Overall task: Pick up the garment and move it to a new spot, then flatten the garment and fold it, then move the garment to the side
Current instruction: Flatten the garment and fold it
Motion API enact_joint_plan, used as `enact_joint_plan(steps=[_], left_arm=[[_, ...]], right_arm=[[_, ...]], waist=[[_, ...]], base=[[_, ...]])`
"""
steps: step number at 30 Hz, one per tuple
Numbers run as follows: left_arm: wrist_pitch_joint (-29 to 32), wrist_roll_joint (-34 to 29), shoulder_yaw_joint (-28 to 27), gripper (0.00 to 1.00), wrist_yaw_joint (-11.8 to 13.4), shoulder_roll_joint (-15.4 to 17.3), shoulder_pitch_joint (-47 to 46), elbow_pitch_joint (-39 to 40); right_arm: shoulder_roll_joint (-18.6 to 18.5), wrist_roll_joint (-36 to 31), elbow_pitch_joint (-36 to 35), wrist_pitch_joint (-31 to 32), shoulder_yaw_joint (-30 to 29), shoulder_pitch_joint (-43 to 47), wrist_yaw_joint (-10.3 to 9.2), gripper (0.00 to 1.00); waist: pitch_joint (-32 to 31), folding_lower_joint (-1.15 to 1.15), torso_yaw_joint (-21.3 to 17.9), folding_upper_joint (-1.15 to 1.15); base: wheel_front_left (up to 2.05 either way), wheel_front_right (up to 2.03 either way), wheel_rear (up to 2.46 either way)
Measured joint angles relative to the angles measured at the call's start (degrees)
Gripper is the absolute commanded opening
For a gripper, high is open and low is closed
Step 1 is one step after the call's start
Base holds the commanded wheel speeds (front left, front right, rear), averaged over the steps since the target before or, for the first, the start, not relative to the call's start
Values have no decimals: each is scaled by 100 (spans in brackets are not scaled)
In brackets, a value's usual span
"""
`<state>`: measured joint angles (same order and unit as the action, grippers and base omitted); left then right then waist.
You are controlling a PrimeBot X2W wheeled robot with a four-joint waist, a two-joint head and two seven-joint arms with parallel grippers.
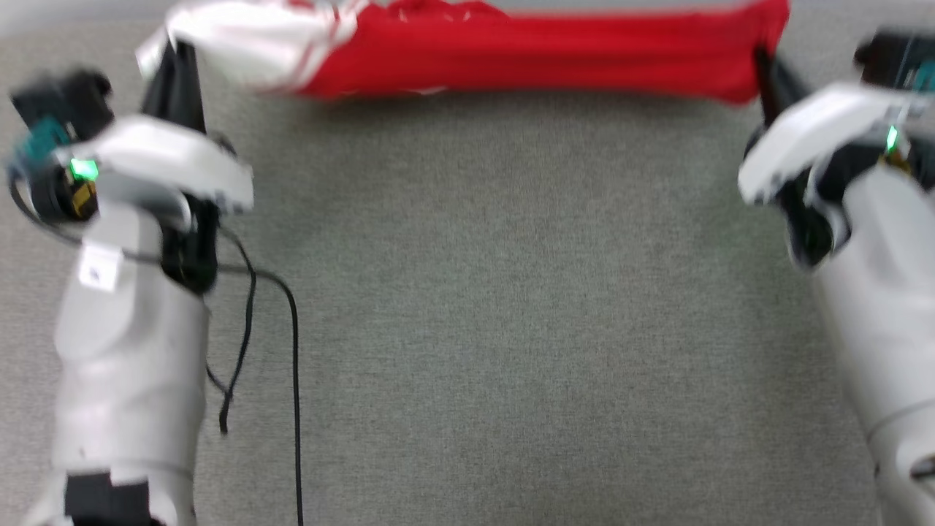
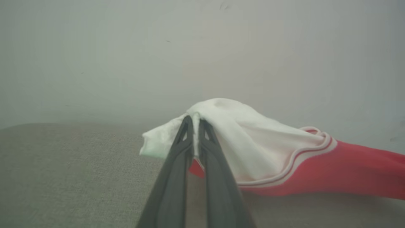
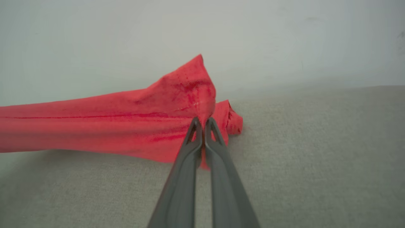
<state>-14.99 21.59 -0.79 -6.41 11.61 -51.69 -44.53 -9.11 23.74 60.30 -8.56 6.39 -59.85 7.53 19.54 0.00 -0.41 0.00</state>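
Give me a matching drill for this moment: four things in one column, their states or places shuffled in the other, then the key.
Column one
1. left pincer
2. right pincer
3. garment
4. black cable

Column two
A. pulled into a long band between two grips
B. shut on a white end
C. hanging loose at the head view's lower left
D. shut on a red end

Pairs: 1-B, 2-D, 3-A, 4-C

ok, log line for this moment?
left gripper: fingers shut on garment, white sleeve end | right gripper: fingers shut on red end | garment: stretched between both
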Motion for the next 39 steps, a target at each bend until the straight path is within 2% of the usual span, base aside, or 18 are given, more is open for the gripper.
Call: enact_joint_plan(steps=[6,13,22,32,39], left_arm=[[1,-172,-107,0,-25,-181,1456,333],[1,-391,-151,0,-47,-305,3034,753],[71,-453,-193,0,147,-360,4763,1281],[592,-299,-242,0,396,-464,6109,2349],[916,-287,-166,0,543,-485,6446,3348]], right_arm=[[-219,369,-100,24,417,1267,2,0],[-420,733,-554,35,677,2625,3,0],[-609,929,-1405,197,717,4294,7,0],[-503,722,-2624,537,2,6109,13,0],[-111,180,-3921,1107,-898,6960,22,0]], waist=[[-598,-1,55,0],[-1306,-2,131,0],[-2058,-3,216,0],[-2316,-2,394,1],[-2300,-2,403,0]], base=[[0,0,0],[0,0,0],[0,0,0],[0,0,0],[0,0,0]])
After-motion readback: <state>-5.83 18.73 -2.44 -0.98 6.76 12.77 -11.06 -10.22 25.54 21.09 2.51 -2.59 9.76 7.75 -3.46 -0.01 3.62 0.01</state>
